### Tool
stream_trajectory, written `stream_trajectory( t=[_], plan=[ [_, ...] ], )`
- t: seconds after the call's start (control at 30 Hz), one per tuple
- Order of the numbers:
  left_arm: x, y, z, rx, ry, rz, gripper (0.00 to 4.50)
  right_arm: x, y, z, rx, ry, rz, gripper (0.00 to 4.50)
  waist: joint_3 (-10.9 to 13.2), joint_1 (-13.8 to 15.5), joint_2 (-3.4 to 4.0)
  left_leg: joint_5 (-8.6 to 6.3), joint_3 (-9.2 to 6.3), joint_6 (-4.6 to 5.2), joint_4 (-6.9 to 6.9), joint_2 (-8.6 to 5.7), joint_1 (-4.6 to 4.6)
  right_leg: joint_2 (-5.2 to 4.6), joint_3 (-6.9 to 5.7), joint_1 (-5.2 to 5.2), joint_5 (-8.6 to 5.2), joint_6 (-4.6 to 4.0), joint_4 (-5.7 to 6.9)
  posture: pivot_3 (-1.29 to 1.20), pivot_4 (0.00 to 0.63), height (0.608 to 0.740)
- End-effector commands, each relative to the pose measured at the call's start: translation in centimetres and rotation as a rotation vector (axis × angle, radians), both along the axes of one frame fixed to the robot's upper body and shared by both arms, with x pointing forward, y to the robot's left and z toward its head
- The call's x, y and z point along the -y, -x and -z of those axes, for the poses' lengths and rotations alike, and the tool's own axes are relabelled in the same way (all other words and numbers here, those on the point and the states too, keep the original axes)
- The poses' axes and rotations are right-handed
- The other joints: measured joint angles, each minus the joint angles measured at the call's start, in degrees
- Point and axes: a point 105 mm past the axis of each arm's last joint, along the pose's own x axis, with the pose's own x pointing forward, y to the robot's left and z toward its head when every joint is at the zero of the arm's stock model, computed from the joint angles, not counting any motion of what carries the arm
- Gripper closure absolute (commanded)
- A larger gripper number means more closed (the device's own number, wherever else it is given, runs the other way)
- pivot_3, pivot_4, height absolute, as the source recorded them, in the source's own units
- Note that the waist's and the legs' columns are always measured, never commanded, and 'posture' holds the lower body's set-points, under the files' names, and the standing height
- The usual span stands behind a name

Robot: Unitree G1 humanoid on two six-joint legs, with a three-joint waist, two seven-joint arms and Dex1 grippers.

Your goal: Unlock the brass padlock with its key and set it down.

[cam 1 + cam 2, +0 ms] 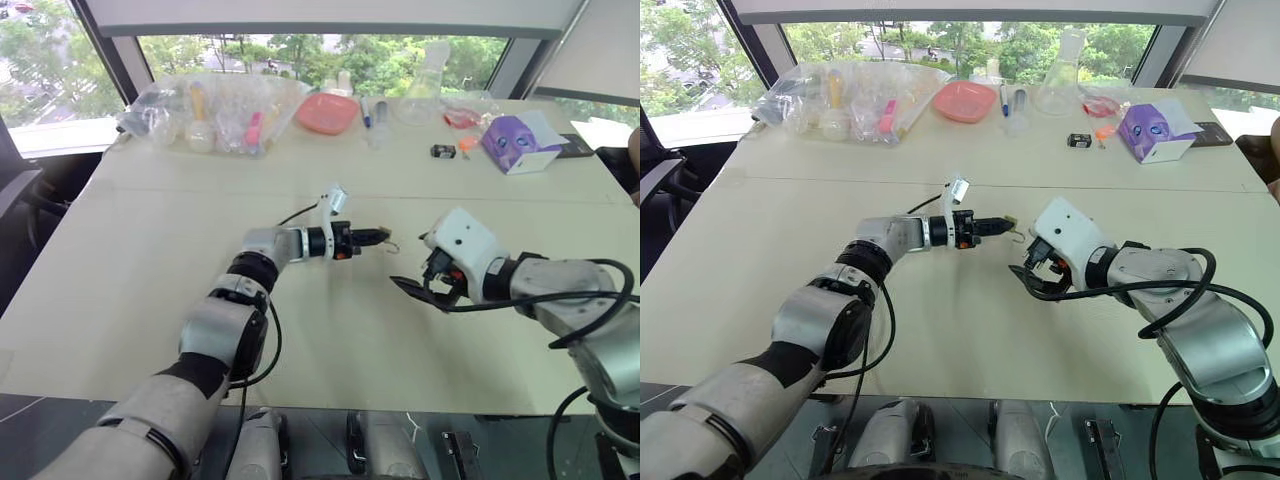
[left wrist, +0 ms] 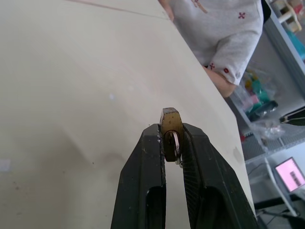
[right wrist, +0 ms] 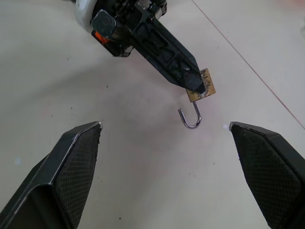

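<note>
The brass padlock [image 3: 202, 86] was pinched between the closed fingers of the left gripper [image 3: 193, 81] above the table [image 1: 150, 260], its shackle [image 3: 190, 118] hanging open like a hook. The right gripper [image 3: 164, 157] was spread wide and empty just beside it. The unlocking was judged done; the next move called for lowering the padlock onto the table and releasing it.

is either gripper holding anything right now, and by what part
The left gripper pinches the small brass padlock by its body, its silvery shackle hanging open. The right gripper is open and holds nothing.

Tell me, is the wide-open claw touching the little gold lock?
Apart. The right wrist view shows bare table between the right gripper and the brass padlock.
</note>
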Motion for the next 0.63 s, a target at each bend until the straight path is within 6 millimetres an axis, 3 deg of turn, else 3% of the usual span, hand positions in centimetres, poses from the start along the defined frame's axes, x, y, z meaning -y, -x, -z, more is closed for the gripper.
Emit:
stream_trajectory(
  t=[0.03,0.17,0.23,0.3,0.37,0.47,0.57,0.63],
  plan=[
    [0.3,-0.5,-1.9,0.041,0.041,-0.002,3.02,-0.4,0.2,-0.8,0.051,0.009,-0.005,0.0,0.0,0.0,0.0,0.0,0.0,0.0,0.0,0.0,0.0,0.0,0.0,-0.01,0.0,0.0,0.01,0.0,0.15,0.733],
    [-0.1,-0.6,-1.3,0.031,0.019,-0.01,1.07,-0.3,0.1,-0.7,0.052,0.011,0.006,0.0,0.0,0.0,0.0,0.0,0.0,0.0,0.0,0.0,0.0,0.0,0.0,-0.01,0.0,0.0,0.01,0.0,0.15,0.733],
    [-1.0,-1.0,0.1,0.084,-0.112,-0.035,0.07,-0.3,0.0,-0.6,0.05,0.011,0.006,0.0,0.0,0.0,0.0,0.0,0.0,0.0,0.0,0.0,0.0,0.0,0.0,0.0,0.0,0.0,0.01,0.0,0.15,0.733],
    [-2.5,-1.9,1.2,0.176,-0.256,-0.077,0.02,-0.3,0.0,-0.6,0.051,0.013,0.006,0.0,0.0,0.0,-0.02,0.0,0.0,0.0,0.0,0.0,0.0,0.0,0.0,0.0,0.0,0.0,0.01,0.0,0.15,0.733],
    [-4.0,-2.5,0.8,0.268,-0.306,-0.09,0.02,-0.2,0.0,-0.5,0.051,0.013,0.01,0.0,0.0,-0.3,-0.02,0.0,0.01,0.0,0.0,0.0,0.04,0.0,0.0,0.04,0.0,0.0,0.01,0.0,0.15,0.733],
    [-5.4,-2.8,-1.1,0.336,-0.239,-0.09,0.02,-0.2,0.0,-0.3,0.05,0.011,0.014,0.0,0.0,-0.6,0.0,0.0,0.03,-0.01,-0.01,0.06,0.1,0.04,0.02,0.02,0.0,-0.01,0.07,0.0,0.15,0.733],
    [-7.9,-1.8,-4.1,0.457,-0.147,-0.076,0.02,-0.2,-0.2,0.1,0.041,-0.001,0.022,0.0,0.0,-0.4,0.01,0.02,0.01,-0.04,-0.06,0.1,0.08,0.06,0.03,-0.05,0.0,-0.03,0.12,0.0,0.15,0.733],
    [-8.9,-1.0,-4.9,0.481,-0.129,-0.086,0.02,-0.2,-0.4,0.4,0.036,-0.007,0.027,0.0,0.0,-0.3,0.01,0.19,0.02,-0.33,-0.05,0.11,0.03,0.05,0.02,-0.06,0.0,-0.03,0.1,0.0,0.15,0.733]
  ],
)
